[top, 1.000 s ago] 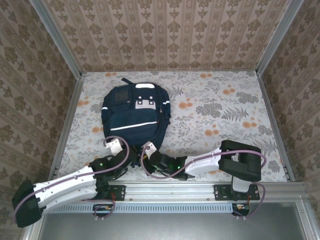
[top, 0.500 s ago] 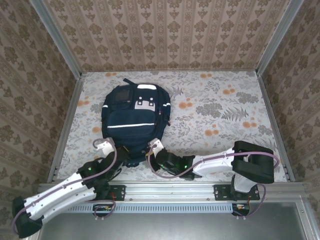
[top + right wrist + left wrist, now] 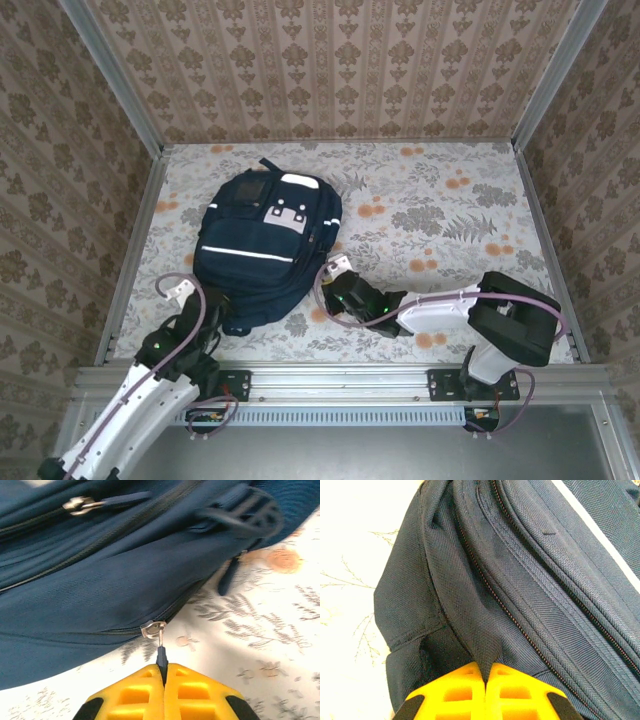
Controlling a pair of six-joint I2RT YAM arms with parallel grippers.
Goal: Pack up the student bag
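The student bag (image 3: pixel 262 250) sits toward left wall (image 3: pixel 60 200); open tabletop (image 3: pixel 470 220) rightward.

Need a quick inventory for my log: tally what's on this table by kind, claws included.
Bags: 1, the navy bag
Claws: 2, the left claw shut on the bag, the right claw shut on its zip pull
Total: 3
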